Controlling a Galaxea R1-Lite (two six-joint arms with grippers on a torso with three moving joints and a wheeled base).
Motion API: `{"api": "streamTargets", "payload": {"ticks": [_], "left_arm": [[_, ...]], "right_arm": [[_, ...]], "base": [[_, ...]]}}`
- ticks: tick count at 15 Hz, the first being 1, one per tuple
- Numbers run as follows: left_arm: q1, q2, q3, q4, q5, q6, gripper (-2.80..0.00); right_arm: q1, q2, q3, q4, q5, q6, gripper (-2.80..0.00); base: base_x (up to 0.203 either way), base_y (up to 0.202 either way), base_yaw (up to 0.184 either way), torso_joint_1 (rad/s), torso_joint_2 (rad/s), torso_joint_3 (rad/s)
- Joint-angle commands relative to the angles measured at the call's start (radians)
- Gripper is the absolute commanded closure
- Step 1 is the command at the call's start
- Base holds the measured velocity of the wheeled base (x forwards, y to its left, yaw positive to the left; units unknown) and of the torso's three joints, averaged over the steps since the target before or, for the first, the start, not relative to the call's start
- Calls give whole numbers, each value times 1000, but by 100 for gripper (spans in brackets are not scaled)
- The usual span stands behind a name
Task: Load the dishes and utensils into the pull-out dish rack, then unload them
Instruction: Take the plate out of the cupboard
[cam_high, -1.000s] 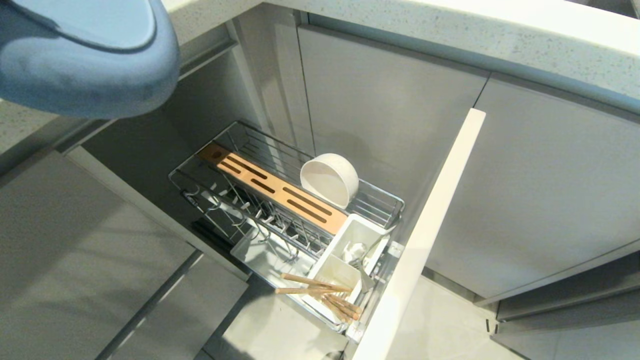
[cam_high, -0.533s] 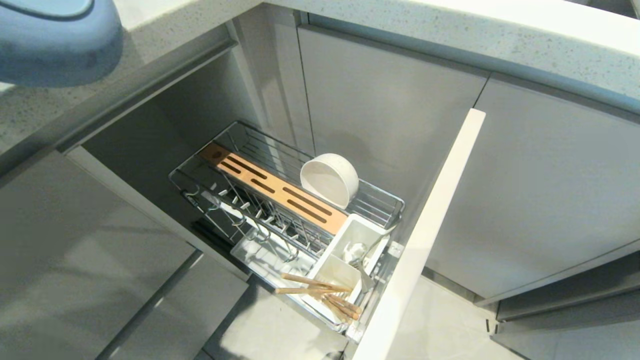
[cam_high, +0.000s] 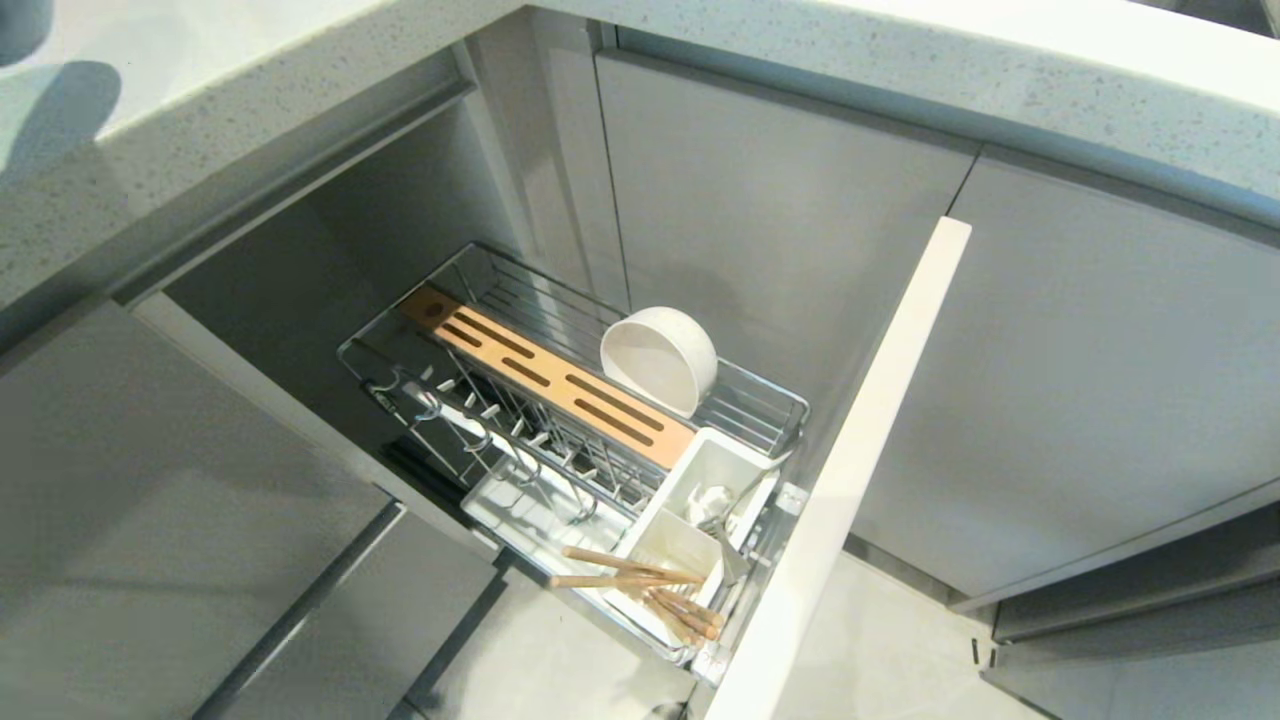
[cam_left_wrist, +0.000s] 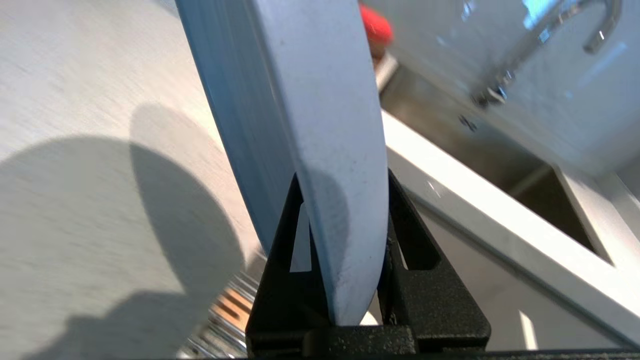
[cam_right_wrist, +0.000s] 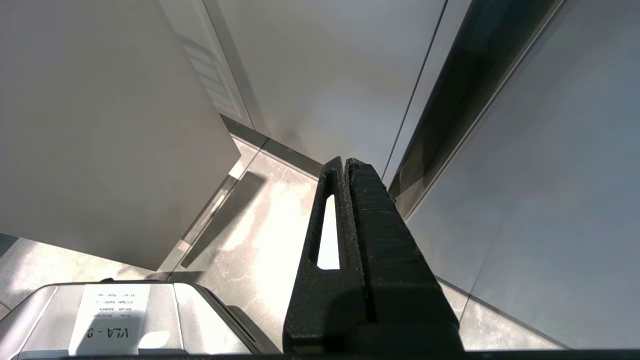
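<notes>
The pale blue plate stands on edge between the fingers of my left gripper, which is shut on its rim above the speckled countertop. In the head view only a sliver of the plate shows at the top left corner. The pull-out dish rack stands drawn out below. The white bowl lies tipped in its back section. The chopsticks and the spoon rest in the white caddy. My right gripper hangs shut and empty near the floor.
The rack's front panel juts out at the right of the basket. Grey cabinet doors stand behind it and the countertop overhangs. A sink with a tap lies beyond the plate. My base sits under the right arm.
The left gripper has carried the blue plate up and to the left, almost out of the head view and over the countertop. The rack and its contents have not moved.
</notes>
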Motion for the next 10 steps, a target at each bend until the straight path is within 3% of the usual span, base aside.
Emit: {"api": "streamTargets", "payload": {"ticks": [1, 8, 10], "left_arm": [[126, -16, -12, -15, -8, 2, 0], [563, -21, -20, -76, -22, 90, 0], [644, -15, -58, -68, -48, 230, 0]], "right_arm": [[0, -4, 2, 0, 0, 0, 0], [0, -4, 2, 0, 0, 0, 0], [0, -4, 2, 0, 0, 0, 0]], "base": [[0, 0, 0, 0, 0, 0], [0, 0, 0, 0, 0, 0], [0, 0, 0, 0, 0, 0]]}}
